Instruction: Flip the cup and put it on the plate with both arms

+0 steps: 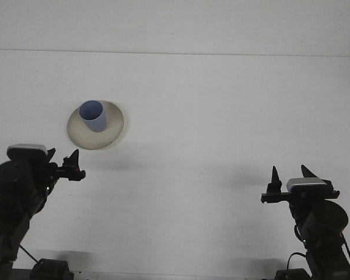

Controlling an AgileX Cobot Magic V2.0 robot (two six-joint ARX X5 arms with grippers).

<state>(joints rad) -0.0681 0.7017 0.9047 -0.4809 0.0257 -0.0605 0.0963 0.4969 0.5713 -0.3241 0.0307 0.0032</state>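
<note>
A blue cup (94, 117) stands upright, mouth up, on the beige plate (113, 132) at the left of the white table. Nothing holds the cup. My left gripper (64, 158) is high above the table at the front left, well in front of the plate and apart from it, open and empty. At the front right my right gripper (291, 174) points nearly level toward the back of the table with its two fingers spread, open and empty, far from the cup.
The white table (221, 116) runs back to a pale wall (175, 23), and its far edge crosses the top of the view. Both arm bases stand at the table's near edge.
</note>
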